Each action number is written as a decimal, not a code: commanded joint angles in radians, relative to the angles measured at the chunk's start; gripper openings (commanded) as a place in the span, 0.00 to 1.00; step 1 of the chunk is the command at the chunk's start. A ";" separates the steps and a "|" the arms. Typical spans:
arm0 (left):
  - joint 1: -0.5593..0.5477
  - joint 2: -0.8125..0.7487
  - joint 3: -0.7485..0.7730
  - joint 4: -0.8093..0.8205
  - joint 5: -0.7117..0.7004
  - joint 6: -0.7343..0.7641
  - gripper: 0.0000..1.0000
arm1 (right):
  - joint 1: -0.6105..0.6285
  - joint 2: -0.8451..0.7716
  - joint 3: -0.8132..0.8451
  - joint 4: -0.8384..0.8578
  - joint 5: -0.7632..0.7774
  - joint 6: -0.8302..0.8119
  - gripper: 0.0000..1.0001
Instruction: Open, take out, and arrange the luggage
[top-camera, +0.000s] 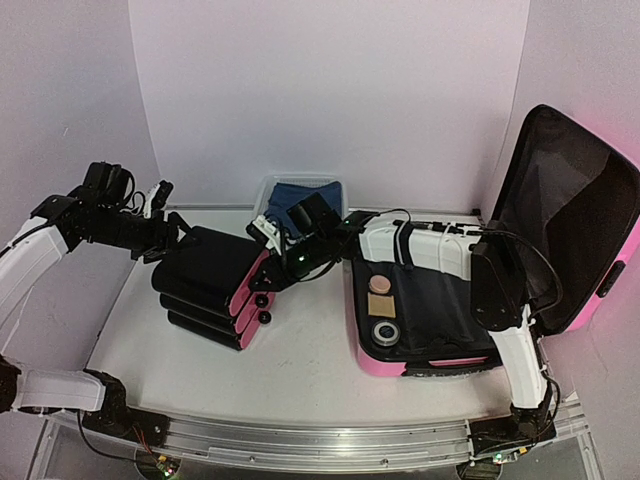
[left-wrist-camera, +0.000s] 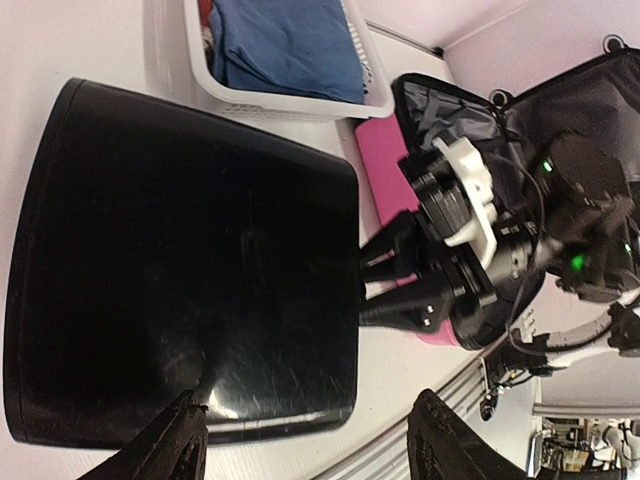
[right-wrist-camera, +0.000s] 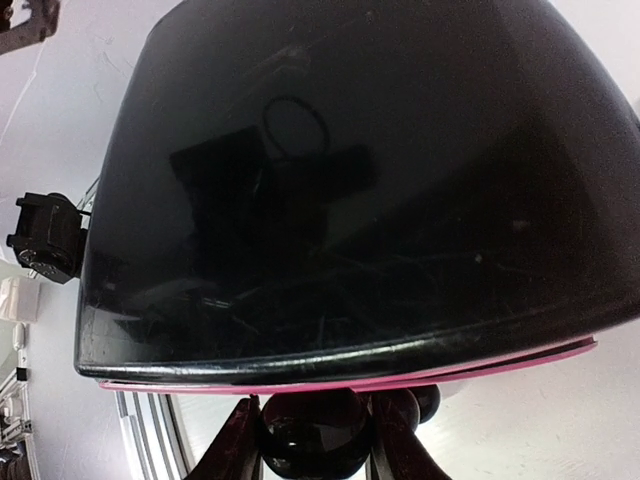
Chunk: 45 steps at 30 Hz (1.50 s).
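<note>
Right wrist view: right tool (right-wrist-camera: 314, 412) clamps a knob (right-wrist-camera: 310, 445) of the drawer unit (right-wrist-camera: 350, 180), which fills most of the view.

White table (top-camera: 300, 370), straight rail (top-camera: 300, 440) along near edge. Directly on it: black drawer unit (top-camera: 205, 280) with pink fronts, left of centre; white mesh basket (top-camera: 300, 181) holding blue cloth (top-camera: 310, 195), at the back; pink luggage (top-camera: 440, 305), right side, lid raised, black lining exposed.
</note>
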<state>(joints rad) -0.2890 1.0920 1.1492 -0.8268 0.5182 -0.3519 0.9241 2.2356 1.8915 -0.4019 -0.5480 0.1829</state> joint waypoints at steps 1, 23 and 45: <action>0.001 0.006 0.005 0.035 -0.084 -0.012 0.69 | 0.038 0.010 0.018 0.107 0.035 0.033 0.23; 0.008 0.112 0.053 0.065 -0.172 0.036 0.69 | 0.077 -0.317 -0.346 0.035 0.229 0.095 0.36; 0.010 0.102 0.084 0.065 -0.119 0.047 0.71 | -0.148 -0.710 -0.589 -0.277 0.763 0.203 0.98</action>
<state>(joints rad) -0.2844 1.2179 1.1790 -0.8005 0.3737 -0.3145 0.9333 1.5124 1.3556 -0.6003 0.0570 0.2745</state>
